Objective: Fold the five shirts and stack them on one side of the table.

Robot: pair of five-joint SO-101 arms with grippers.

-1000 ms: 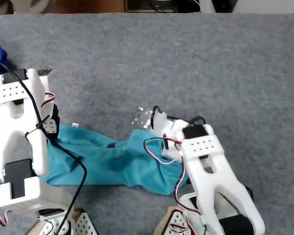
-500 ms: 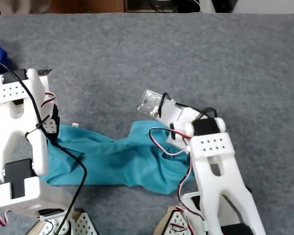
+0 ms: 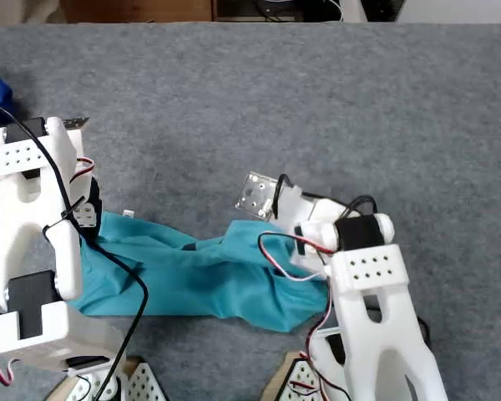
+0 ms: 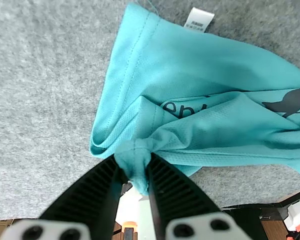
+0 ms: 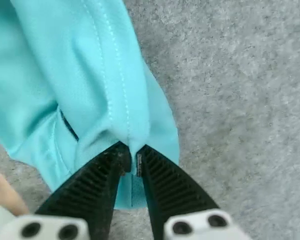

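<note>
Left wrist view: shirt (image 4: 205, 100) in end effector (image 4: 135, 167)

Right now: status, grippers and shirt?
Left gripper shut on teal shirt, one end. Right gripper shut on other end. Shirt bunched on grey table. Black cable drapes over shirt by left arm.

Bright, even light falls from above on the grey table (image 3: 417, 109). The white left arm (image 3: 33, 209) casts a faint, soft shadow beside it. Folds of the teal shirt (image 3: 192, 276) shade gently. The left gripper (image 4: 135, 171) catches a dull sheen on its black ribs.
</note>
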